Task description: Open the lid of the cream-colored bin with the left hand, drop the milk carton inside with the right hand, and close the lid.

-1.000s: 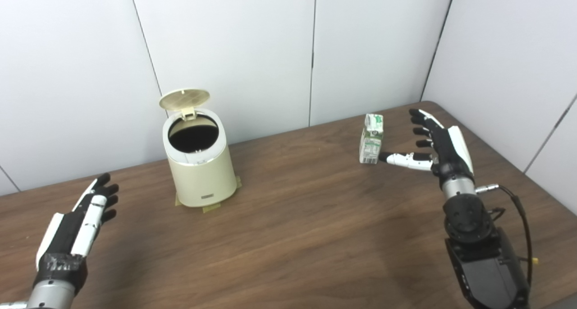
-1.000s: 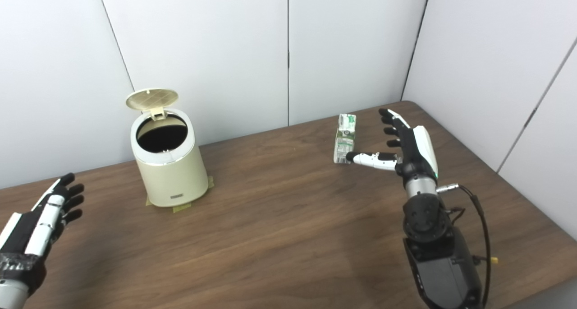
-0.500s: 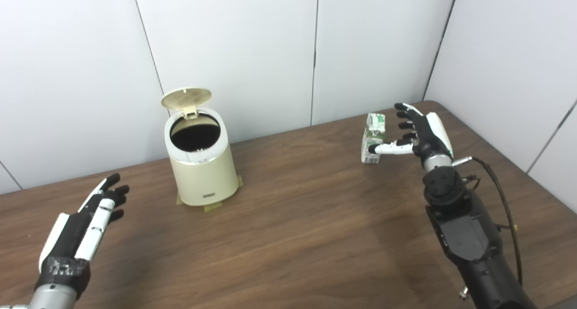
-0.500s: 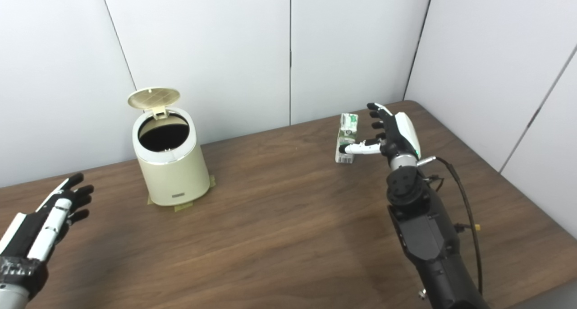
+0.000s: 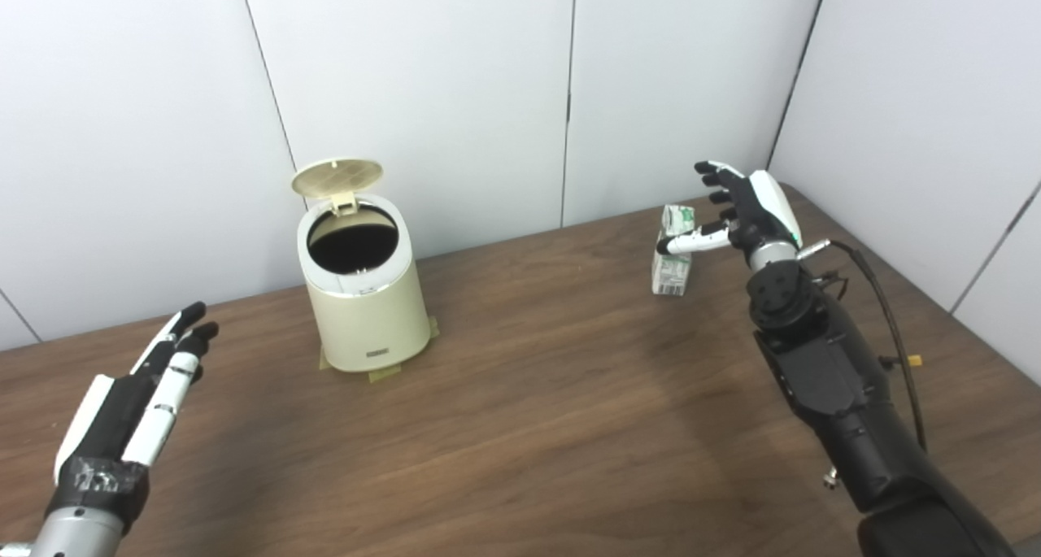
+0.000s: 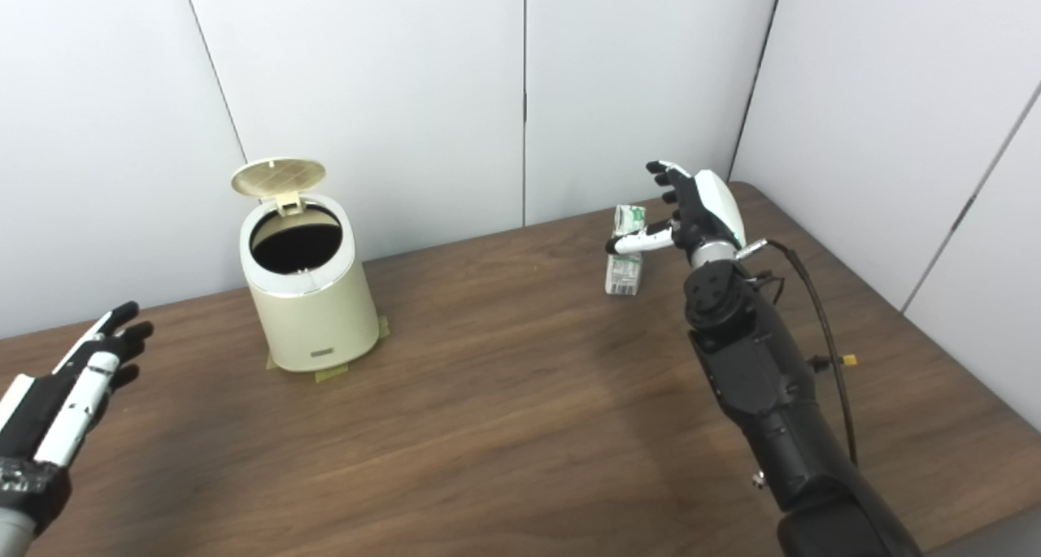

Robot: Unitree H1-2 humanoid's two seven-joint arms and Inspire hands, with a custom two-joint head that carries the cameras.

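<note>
Standing upright at the far right of the brown wooden surface (image 5: 537, 427), the milk carton (image 5: 672, 252) is close to the white wall panels (image 5: 423, 93), its folded top uppermost and its green-and-white printed sides facing the cameras. The right hand (image 5: 744, 207) hovers at the carton's upper half, fingers (image 5: 712, 169) spread apart and reaching above and past its top, while the white thumb (image 5: 687, 243) crosses in front of the carton's near face. The hand is partly open and grips nothing; whether the thumb actually touches the carton cannot be told. The black right forearm (image 5: 838, 394) rises from the lower right corner with a thin cable (image 5: 890, 313) looping beside it.

Well apart to the left sits the cream-colored bin (image 5: 362, 297), resting on patches of yellowish tape (image 5: 382, 372). Its lid (image 5: 337, 178) is tipped up and back on its hinge, leaving the dark round mouth exposed.

The left hand (image 5: 134, 411) hangs low at the near left edge, well away from the bin, fingers stretched out, nearly straight, and holding nothing.
</note>
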